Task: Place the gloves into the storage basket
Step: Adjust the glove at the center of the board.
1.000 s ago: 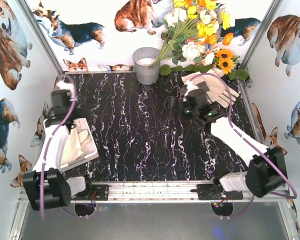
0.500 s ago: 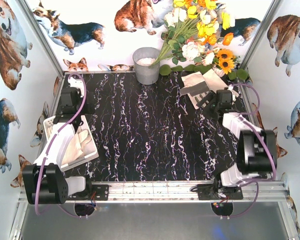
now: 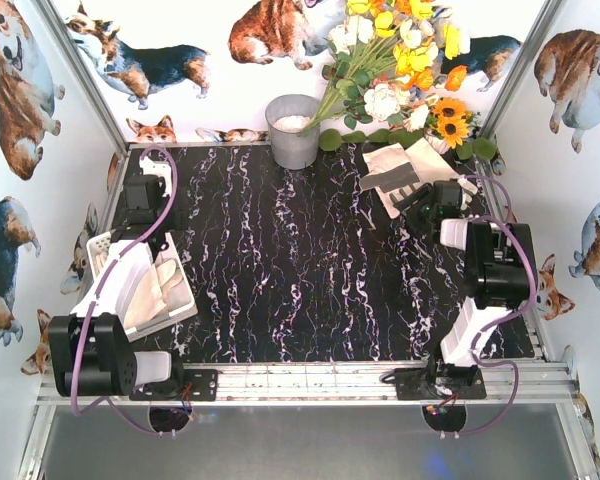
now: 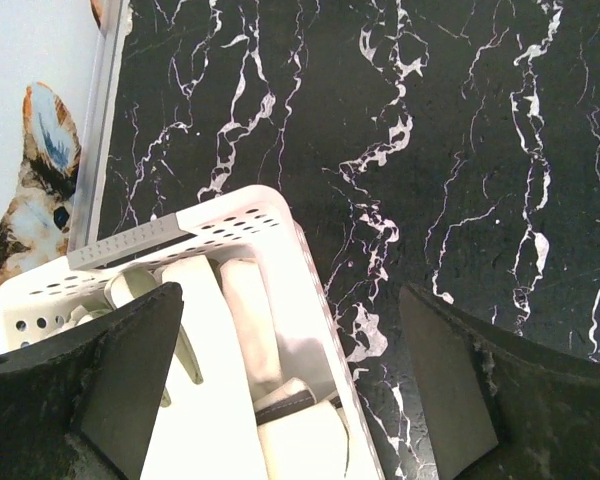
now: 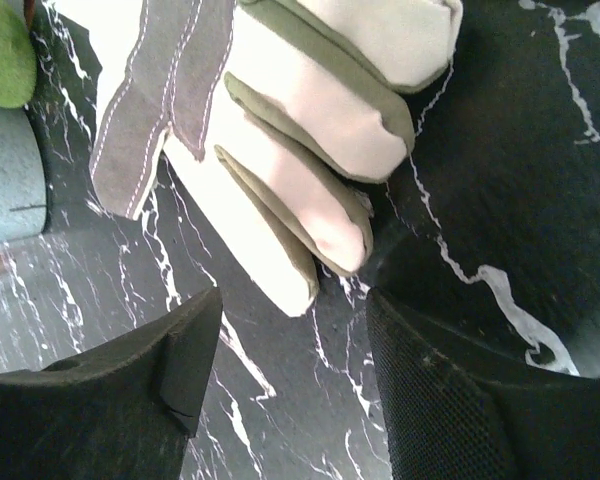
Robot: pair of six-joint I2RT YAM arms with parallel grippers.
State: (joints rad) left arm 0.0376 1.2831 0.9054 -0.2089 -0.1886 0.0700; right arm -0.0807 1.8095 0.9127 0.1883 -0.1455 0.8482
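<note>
Swinging out of its diagonal reach, the right arm [image 3: 490, 290] is now folding up along the 3 o'clock edge of the tabletop [image 3: 280, 260]. The right gripper [image 5: 292, 320] is pointing at the loose gloves [image 3: 405, 170] lying at 1 o'clock. At least two gloves are overlapping in that pile. The wrist view is showing one of them, its cream fingers ending just ahead of the jaws, which are standing partly apart and gripping nothing.

The left gripper [image 4: 290, 300] has drifted a little toward 3 o'clock and is hanging over the far end of the one storage basket [image 3: 170, 322], which is sitting at 8 o'clock. Its jaws are spread wide and are holding nothing. The stowed gloves [image 4: 250, 320] are lying inside the basket. How many there are I cannot tell, since the arm is covering part of them.

One grey bucket [image 3: 293, 135] is standing at 12 o'clock, with one bunch of flowers [image 3: 400, 60] leaning beside it.
</note>
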